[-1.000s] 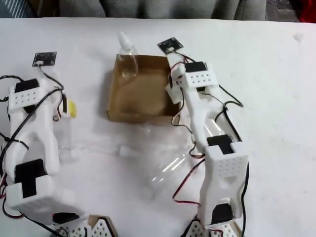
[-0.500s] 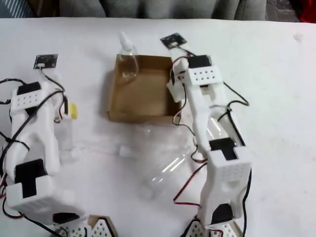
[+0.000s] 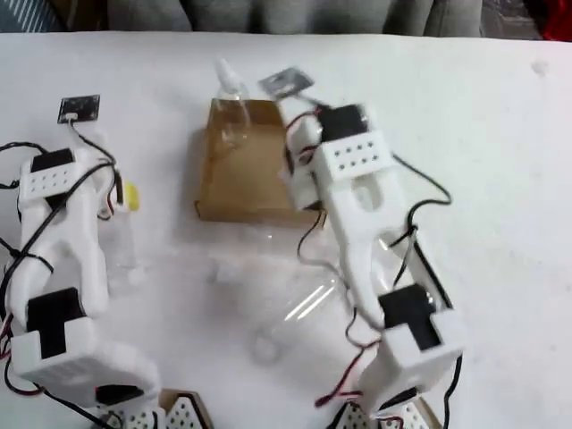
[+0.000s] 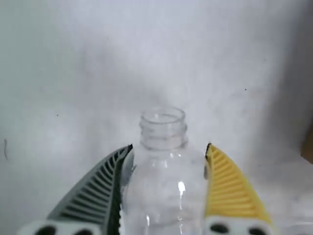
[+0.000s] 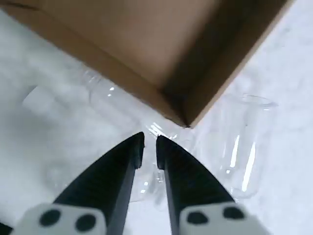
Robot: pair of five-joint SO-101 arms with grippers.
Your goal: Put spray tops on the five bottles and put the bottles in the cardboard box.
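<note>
A clear bottle [image 4: 164, 171] with no top on its open neck sits between the grey and yellow fingers of my left gripper [image 4: 168, 152], which is shut on it. From above, that gripper [image 3: 121, 201] is at the left of the table. The cardboard box [image 3: 250, 170] stands in the middle, and a bottle with a spray top [image 3: 231, 98] leans in its back left corner. My right gripper [image 5: 150, 142] is shut with nothing in it, just off a corner of the box [image 5: 161, 44], above clear bottles lying on the table.
Several clear bottles lie in front of the box, near a loose white top [image 5: 39, 100], and a topless one [image 5: 244, 147] beside the box corner. Another lies near the right arm [image 3: 308, 304]. Loose cables trail along both arms.
The right arm has swung left, and its wrist now sits over the box's right side. The left arm and its bottle have stayed in place.
</note>
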